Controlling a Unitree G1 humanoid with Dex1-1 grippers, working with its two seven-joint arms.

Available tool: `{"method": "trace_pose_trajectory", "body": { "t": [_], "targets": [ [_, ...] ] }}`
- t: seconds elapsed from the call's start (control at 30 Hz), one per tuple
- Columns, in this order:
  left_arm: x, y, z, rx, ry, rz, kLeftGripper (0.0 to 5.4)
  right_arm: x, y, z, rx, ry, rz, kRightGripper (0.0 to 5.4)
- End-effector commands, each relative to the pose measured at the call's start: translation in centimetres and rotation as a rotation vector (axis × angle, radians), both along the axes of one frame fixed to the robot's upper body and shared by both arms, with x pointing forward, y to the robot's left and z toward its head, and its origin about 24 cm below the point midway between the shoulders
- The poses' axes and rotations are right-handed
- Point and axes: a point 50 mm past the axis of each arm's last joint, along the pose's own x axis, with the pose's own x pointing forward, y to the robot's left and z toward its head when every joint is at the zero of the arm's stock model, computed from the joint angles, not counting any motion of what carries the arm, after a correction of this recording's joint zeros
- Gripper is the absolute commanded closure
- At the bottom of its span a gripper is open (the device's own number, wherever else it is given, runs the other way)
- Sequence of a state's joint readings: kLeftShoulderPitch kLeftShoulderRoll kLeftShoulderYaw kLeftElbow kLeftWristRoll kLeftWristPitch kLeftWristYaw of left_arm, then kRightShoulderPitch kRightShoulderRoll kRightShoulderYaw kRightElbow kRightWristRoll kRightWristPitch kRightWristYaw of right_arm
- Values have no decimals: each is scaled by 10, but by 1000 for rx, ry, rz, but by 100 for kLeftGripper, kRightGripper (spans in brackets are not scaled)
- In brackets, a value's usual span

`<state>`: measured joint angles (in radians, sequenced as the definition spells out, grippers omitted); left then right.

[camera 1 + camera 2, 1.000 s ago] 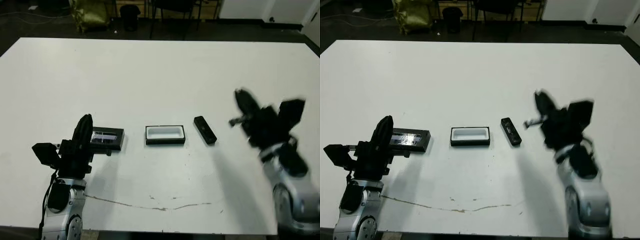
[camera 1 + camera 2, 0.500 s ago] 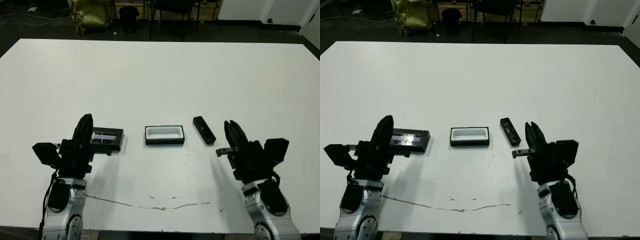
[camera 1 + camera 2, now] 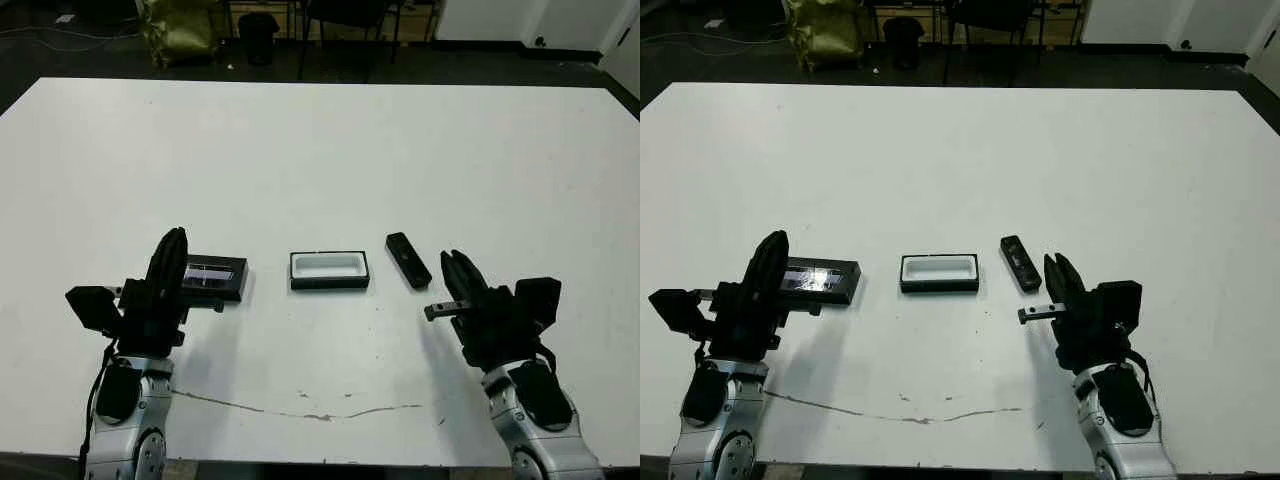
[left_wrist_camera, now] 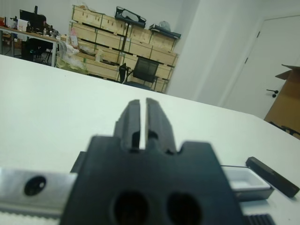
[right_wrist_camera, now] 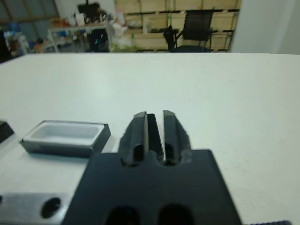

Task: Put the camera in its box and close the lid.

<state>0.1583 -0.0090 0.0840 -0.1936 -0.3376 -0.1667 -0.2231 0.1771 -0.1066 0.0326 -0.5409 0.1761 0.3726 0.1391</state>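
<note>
Nothing is done yet. The camera (image 3: 409,260) lies on the table (image 3: 320,150) at 3 o'clock from the empty box (image 3: 329,270); the lid (image 3: 214,279) at 9. Both end effectors, left (image 4: 140,123) and right (image 5: 154,131), are closed and hold nothing.

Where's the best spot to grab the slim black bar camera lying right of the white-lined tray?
Probably across the middle of the slim black bar camera, pinching its long sides from above: it lies flat and angled on the table, apart from the tray, nearest the right gripper.

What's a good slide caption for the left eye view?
Lid, open box and camera lie in a row on the white table, both end effectors empty.
</note>
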Motion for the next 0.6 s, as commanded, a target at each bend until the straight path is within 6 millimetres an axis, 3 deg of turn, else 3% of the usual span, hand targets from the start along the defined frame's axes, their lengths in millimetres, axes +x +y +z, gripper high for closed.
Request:
{"method": "trace_pose_trajectory", "body": {
  "t": [0.03, 0.6],
  "targets": [
    [-1, 1, -7, 17, 24, 8, 540, 2, -2, 1, -56, 37, 31, 440],
    [-1, 1, -8, 15, 24, 6, 540, 11, -1, -4, -58, 121, 63, 60]
  ]
}}
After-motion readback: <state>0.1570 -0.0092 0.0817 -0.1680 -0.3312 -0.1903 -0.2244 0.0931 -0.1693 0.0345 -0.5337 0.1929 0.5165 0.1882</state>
